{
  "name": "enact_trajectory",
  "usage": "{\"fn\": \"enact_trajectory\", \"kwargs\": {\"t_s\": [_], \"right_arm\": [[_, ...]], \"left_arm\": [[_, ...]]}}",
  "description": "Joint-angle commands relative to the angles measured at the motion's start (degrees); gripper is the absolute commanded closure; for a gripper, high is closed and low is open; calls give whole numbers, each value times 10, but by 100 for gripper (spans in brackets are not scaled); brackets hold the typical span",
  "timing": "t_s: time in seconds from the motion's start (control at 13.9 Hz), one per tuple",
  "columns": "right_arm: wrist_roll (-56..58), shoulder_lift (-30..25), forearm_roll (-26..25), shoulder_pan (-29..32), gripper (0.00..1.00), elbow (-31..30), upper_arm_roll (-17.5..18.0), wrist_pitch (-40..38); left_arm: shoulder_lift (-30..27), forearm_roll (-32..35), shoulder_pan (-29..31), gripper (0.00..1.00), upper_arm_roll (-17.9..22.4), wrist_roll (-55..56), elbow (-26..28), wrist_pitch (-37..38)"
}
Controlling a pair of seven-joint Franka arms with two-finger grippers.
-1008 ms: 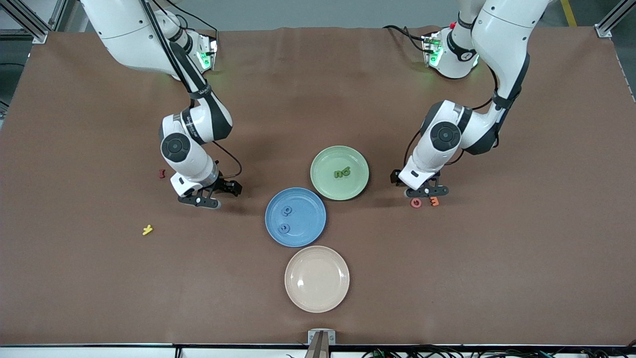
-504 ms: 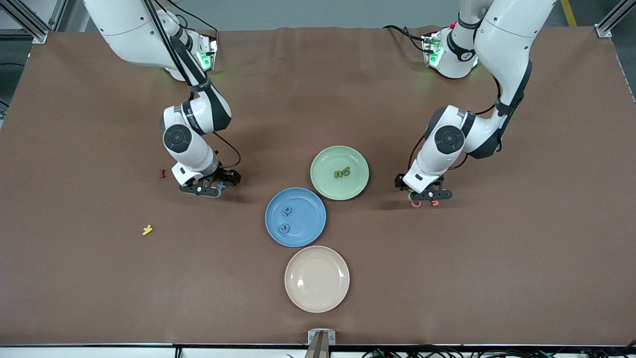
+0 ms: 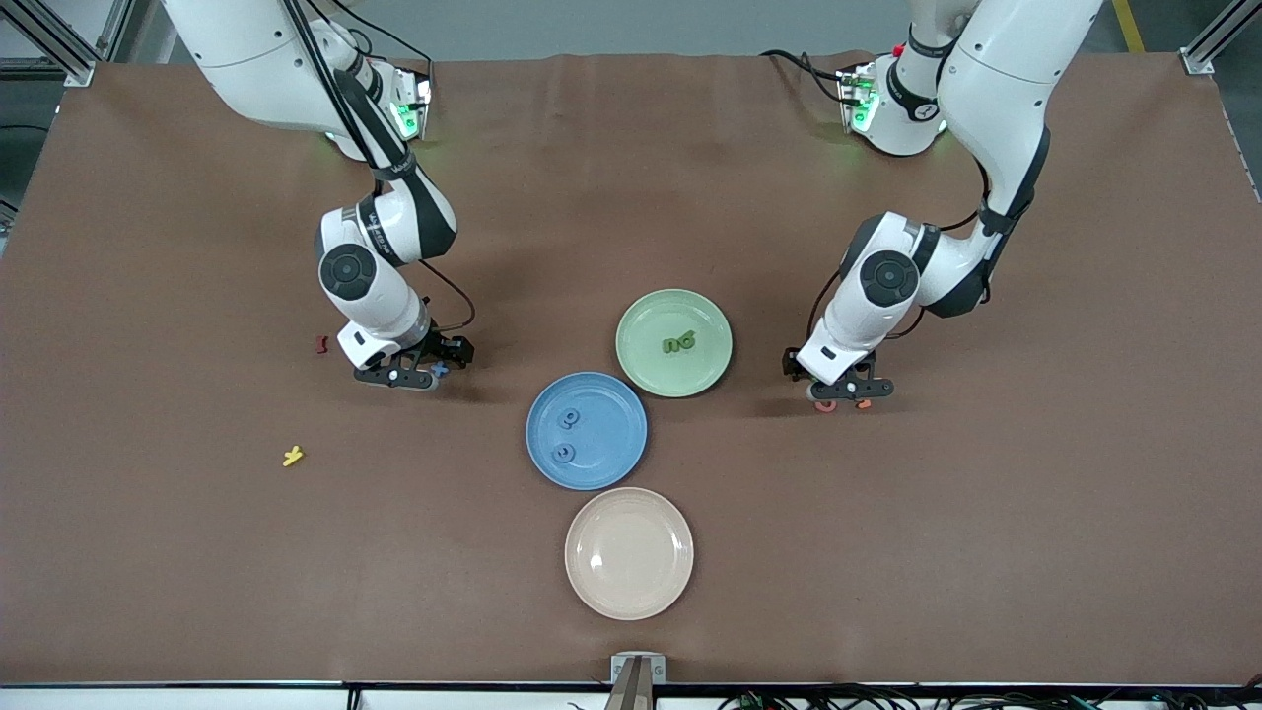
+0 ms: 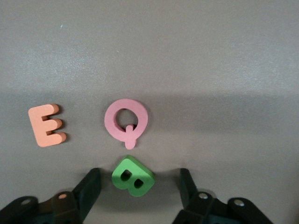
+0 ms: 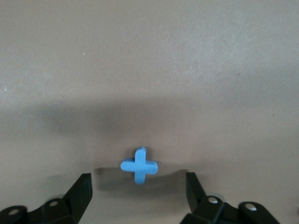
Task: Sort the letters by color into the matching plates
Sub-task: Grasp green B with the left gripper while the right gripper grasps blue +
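The left gripper (image 4: 138,186) hangs low over the table with fingers spread around a green B (image 4: 133,176), just beside a pink Q (image 4: 126,121) and an orange E (image 4: 46,125). The right gripper (image 5: 136,189) is spread too, flanking a blue cross-shaped letter (image 5: 138,165) on the cloth, with a dark red letter (image 3: 320,344) and a yellow one (image 3: 292,456) lying apart toward its end. Of three plates, the green plate (image 3: 641,325) holds two green letters (image 3: 678,343), the blue plate (image 3: 611,454) two blue letters (image 3: 565,435), and the cream plate (image 3: 629,553) nothing.
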State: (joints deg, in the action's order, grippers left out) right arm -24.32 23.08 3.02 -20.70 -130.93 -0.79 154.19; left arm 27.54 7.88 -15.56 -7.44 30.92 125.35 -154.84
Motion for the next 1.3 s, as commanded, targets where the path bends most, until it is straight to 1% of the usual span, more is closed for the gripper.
{"fn": "enact_trajectory", "kwargs": {"t_s": [0.0,0.22,0.29,0.5,0.58,0.72,0.94,1.15,1.22], "right_arm": [[10,-15,-5,13,13,-4,5,4],[9,-6,-5,12,16,1,6,12],[10,-5,-5,12,17,1,6,12],[9,-5,-5,10,24,-2,6,11],[9,-5,-5,9,25,-2,6,10],[9,-4,-5,8,29,-3,6,9],[9,4,-5,8,30,-2,5,11],[9,6,-5,8,37,0,5,11],[9,6,-5,7,40,1,5,10]], "left_arm": [[1,9,3,40,-1,-2,2,-8],[1,9,3,53,-1,-2,2,-8],[1,9,4,58,-1,-2,2,-8],[1,9,4,73,-1,-2,1,-8],[0,9,4,77,-1,0,0,-8],[-3,9,4,80,-1,4,-1,-7],[-13,9,-3,80,-3,11,-7,2],[-26,9,-22,80,-14,54,-30,51],[-27,8,-23,80,-26,72,-41,70]]}}
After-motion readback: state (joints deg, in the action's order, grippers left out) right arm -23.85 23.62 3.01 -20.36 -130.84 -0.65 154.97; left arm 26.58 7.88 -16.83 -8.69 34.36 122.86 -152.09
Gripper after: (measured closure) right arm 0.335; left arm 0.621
